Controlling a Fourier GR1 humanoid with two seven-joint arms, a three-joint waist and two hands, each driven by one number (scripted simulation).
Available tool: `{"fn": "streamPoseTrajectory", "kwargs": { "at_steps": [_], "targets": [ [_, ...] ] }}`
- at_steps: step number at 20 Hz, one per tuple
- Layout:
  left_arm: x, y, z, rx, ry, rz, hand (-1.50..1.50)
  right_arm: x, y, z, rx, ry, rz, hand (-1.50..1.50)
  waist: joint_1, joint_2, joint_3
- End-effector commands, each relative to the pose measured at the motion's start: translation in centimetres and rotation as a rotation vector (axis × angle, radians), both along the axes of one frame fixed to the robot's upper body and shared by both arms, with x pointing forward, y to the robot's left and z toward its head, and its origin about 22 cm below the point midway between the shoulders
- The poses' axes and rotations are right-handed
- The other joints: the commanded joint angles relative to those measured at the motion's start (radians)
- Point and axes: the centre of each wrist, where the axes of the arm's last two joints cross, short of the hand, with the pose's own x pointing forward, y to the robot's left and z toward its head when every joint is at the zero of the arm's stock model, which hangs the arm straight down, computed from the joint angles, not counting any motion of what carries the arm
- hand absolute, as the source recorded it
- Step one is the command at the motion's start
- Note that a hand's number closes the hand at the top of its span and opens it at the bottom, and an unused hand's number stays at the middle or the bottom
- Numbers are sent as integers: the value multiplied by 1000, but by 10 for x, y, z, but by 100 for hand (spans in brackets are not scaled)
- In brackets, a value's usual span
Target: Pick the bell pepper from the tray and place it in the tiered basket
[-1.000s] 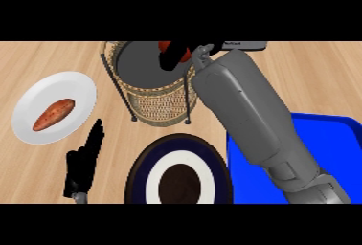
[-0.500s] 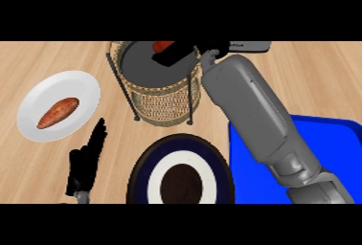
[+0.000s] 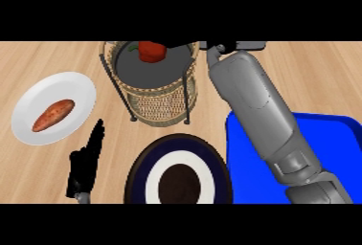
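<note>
At the far left of the wooden bench [image 3: 56, 52] lies a white plate [image 3: 78, 91] carrying a single orange-brown sweet potato [image 3: 53, 115], set at a slant. Just right of the plate and lower down, the left hand [image 3: 86, 160] shows in black near the view's lower edge, fingers straight and pointing up, holding nothing and resting apart from everything else.

Next comes a dark blue plate [image 3: 141, 162] with a white ring and a dark brown centre, at the lower middle. Above it stands the tiered basket [image 3: 159, 103], woven wicker on thin black legs, with a grey round tier on top. The red bell pepper [image 3: 152, 51] with a bit of green stem sits on that grey tier, toward its far rim, free of any hand.

Right of the basket the grey right forearm [image 3: 258, 112] runs from the lower right corner up to the top of the view, passing beside the basket's rim. The right hand [image 3: 244, 45] is mostly cut off at the top band; only a dark part shows, so I cannot tell whether it is wide or narrow. Under and beside the forearm lies the bright blue tray [image 3: 332, 139] at the right edge.

No writing, label or brand mark can be read on anything here.
</note>
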Motion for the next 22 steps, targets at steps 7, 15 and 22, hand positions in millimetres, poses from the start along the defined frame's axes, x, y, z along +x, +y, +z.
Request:
{"fn": "streamPoseTrajectory", "kwargs": {
  "at_steps": [7,15,22],
  "targets": [
    [-19,16,-8,-4,51,55,0,0,-137,28,104,-36,-335,-150,-46,-8,-2],
    [-24,9,-11,-15,61,64,0,-69,-278,38,123,-25,-334,-150,-64,-8,-2],
    [-18,15,0,-10,42,53,0,-132,-383,45,125,-38,-259,-150,-42,-3,-2]
  ]
}}
